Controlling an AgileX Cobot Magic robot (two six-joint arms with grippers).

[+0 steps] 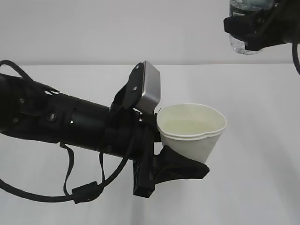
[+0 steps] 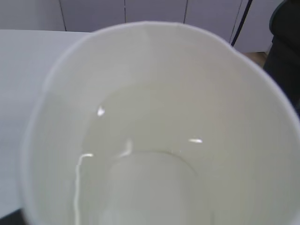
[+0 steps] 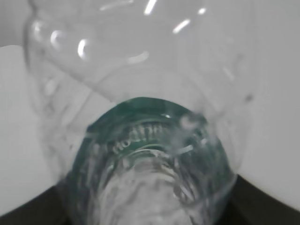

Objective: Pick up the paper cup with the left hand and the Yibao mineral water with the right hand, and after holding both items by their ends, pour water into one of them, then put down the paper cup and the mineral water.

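The white paper cup [image 1: 192,131] is held upright above the table, with clear water in its cream inside. My left gripper [image 1: 180,157] is part open around the cup's lower part, one black finger showing under it. The cup fills the left wrist view [image 2: 159,117], where the water surface shows and the fingers are hidden. The Yibao mineral water bottle [image 1: 243,23] is at the top right, well above and right of the cup. My right gripper [image 1: 255,26] is shut on it. The bottle fills the right wrist view [image 3: 140,117], its green label [image 3: 150,140] seen through the clear plastic.
A white table [image 1: 262,140] lies below both arms, against a plain white wall. Black cables [image 1: 70,187] hang under the left arm. In the left wrist view, white cabinet doors [image 2: 154,9] and a dark object [image 2: 286,51] stand at the back right.
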